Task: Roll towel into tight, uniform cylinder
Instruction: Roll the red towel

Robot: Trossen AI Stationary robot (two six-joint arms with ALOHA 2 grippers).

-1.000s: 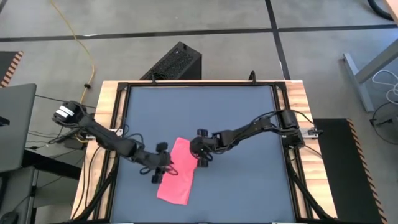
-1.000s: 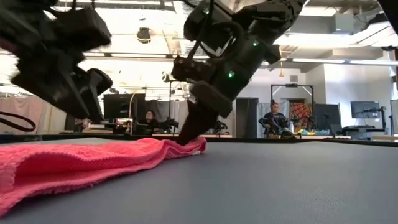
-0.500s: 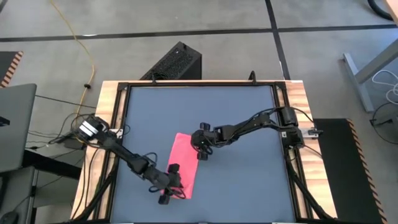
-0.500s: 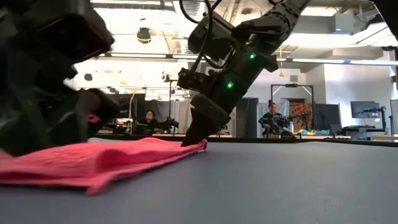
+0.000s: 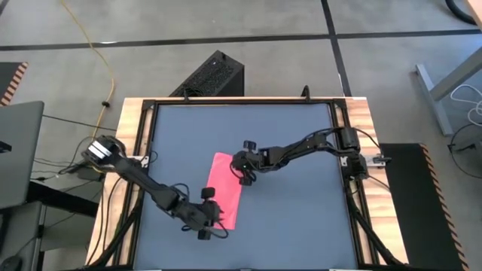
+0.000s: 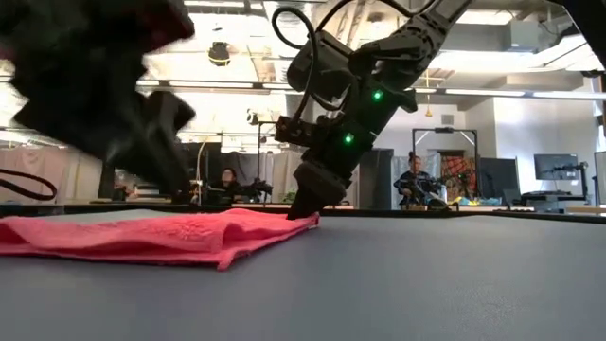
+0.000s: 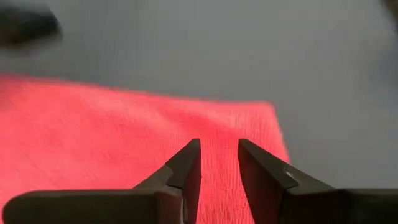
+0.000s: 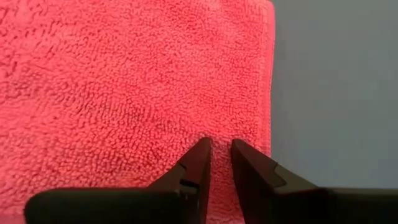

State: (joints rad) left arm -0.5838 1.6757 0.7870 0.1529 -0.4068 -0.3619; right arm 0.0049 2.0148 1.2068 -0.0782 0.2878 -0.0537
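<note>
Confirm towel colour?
The towel is plain pink-red, no pattern. It shows best in the right wrist view.

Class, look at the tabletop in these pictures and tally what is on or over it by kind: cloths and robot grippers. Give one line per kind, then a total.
Pink-red towel: 1
Robot grippers: 2 (left gripper at the towel's near end, right gripper at its right edge)
Total: 3

One towel, one table, two hands: left, right.
</note>
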